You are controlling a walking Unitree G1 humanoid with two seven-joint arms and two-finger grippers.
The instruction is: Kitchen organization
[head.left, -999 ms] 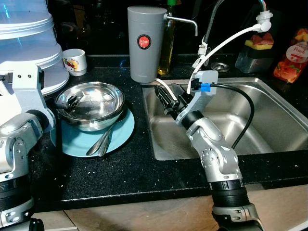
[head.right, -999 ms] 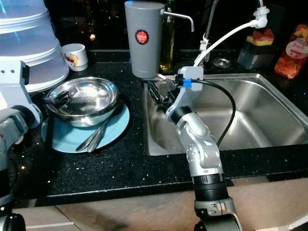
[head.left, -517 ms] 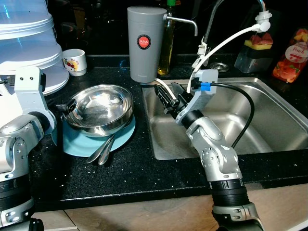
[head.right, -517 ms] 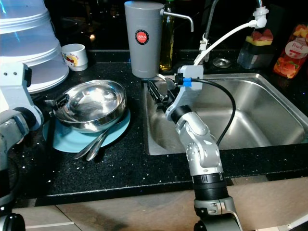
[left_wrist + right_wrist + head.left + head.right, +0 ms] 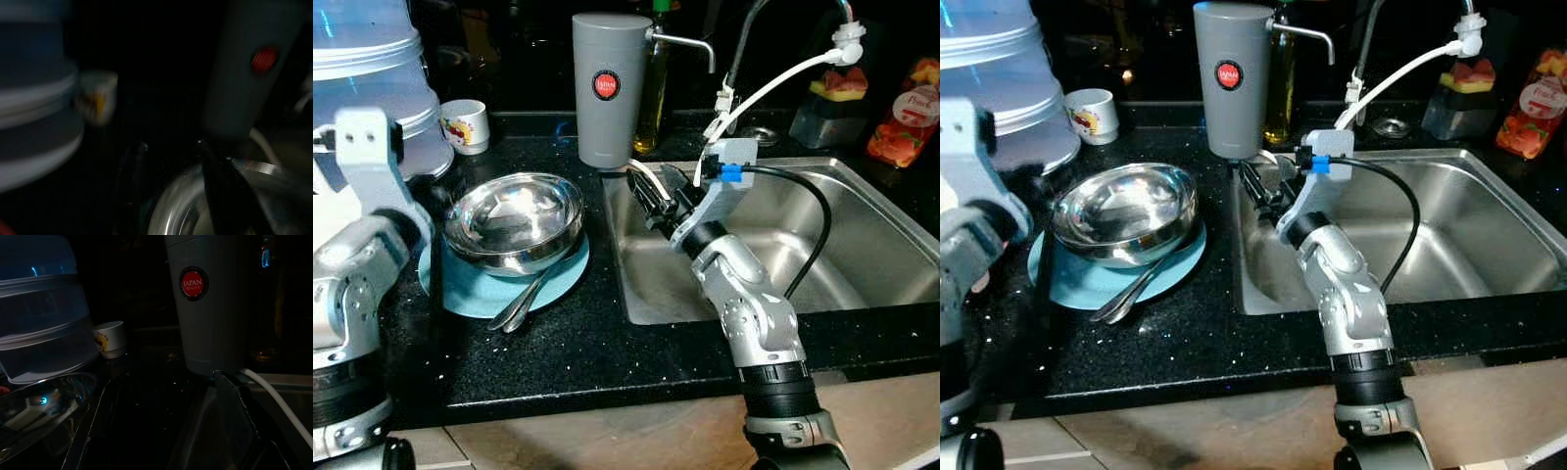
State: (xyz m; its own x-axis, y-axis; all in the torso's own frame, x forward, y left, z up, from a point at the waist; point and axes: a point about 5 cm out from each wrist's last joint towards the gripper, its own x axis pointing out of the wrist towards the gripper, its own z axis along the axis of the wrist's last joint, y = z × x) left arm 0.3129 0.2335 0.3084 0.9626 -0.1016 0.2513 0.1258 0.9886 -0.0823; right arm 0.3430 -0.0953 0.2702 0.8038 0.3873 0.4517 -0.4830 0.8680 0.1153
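The black countertop (image 5: 587, 333) carries a steel sink (image 5: 862, 225) on the robot's right side, and at the far left there is a large white stacked container (image 5: 372, 88). Behind the sink's left corner stands a tall grey water filter (image 5: 605, 88) with a red round label, and a white hose (image 5: 773, 88) runs from the tap down toward the sink edge. On the counter to the left of the sink lies a light blue plate (image 5: 475, 289), and a steel bowl (image 5: 514, 220) sits on it, leaning a little. A spoon (image 5: 524, 304) rests on the plate with its handle sticking out from under the bowl's near side. A small white cup (image 5: 465, 125) with a printed picture stands near the back, between the container and the filter. The right gripper (image 5: 646, 201) hovers over the left rim of the sink, pointing toward the filter, with its fingers spread apart and holding nothing. The left gripper (image 5: 168, 191) is just beside the bowl's left rim; in the dark, blurred wrist view its two fingers seem to be apart, with nothing between them.
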